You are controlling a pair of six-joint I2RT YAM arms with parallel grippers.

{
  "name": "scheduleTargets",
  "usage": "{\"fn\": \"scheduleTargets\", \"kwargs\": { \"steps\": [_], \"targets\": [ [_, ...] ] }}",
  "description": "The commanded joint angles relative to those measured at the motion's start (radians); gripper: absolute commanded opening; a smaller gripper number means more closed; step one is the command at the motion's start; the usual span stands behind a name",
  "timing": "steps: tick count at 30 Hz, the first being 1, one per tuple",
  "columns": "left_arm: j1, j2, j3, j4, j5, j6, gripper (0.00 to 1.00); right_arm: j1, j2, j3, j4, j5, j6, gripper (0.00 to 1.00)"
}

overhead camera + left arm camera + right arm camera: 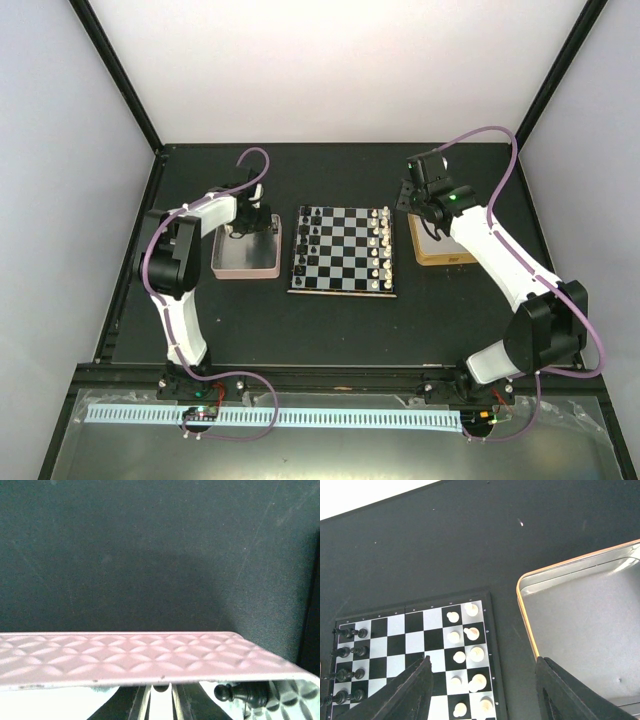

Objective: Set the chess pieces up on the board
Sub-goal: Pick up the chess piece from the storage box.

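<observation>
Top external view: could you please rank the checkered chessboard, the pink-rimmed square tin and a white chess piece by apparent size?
1. Black-and-silver checkered chessboard.
2. Pink-rimmed square tin, clearly smaller.
3. White chess piece, by far the smallest.

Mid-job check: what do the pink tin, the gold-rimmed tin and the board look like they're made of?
Pink tin: probably thin sheet metal with a satin pink coat; its embossed diamond pattern catches highlights.
Gold-rimmed tin: silvery bare metal inside with soft, dull reflections, and a thin gold edge.
Board: glossy black and silvery checks, either printed metal or plastic; the look leaves that open.
</observation>
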Motion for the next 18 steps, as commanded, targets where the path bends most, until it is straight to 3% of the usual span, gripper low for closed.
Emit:
{"fn": "scheduleTargets", "kwargs": {
  "steps": [1,9,14,18],
  "targets": [
    [-0.002,0.015,0.028,-0.004,-0.016,0.015,0.1,-0.006,-0.016,-0.001,0.003,0.026,0.012,0.57],
    [-0.002,-0.079,0.005,-0.041,0.019,0.062,0.05,-0.006,-0.027,0.008,0.015,-0.066,-0.006,0.58],
    [-0.003,-0.176,-0.048,-0.062,0.082,0.096,0.05,-0.006,-0.017,0.011,0.061,-0.28,-0.085,0.62],
    [-0.004,-0.236,-0.068,-0.105,0.223,0.123,0.06,-0.006,0.037,0.059,0.057,-0.496,-0.127,0.7]
  ]
}}
